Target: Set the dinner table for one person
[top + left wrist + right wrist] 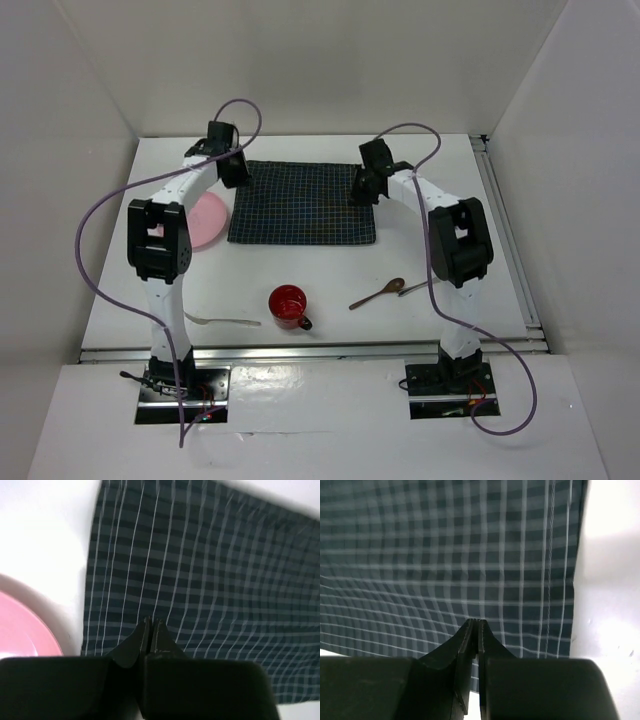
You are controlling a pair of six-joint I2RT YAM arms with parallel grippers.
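White tabletop [120, 290]: matte, plain white walls on three sides.
Navy checked cloth [300, 205]: flat, far centre.
Left tool [151, 622]: fingers together, above cloth's left edge, near pink plate [208, 220].
Right tool [474, 623]: fingers together, above cloth's right edge.
Near strip: fork [222, 321], red mug [288, 305], wooden spoon [378, 293], apart.

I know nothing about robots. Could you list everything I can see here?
table: one, white, beneath everything
cloth: one, dark navy checked, far middle
plate: one, pink, left of the cloth
mug: one, red, near middle
spoon: one, brown, right of the mug
fork: one, silver, near left
metal utensil: one, silver, beside the spoon, kind unclear
left gripper: one, black, shut, over the cloth's left edge
right gripper: one, black, shut, over the cloth's right edge
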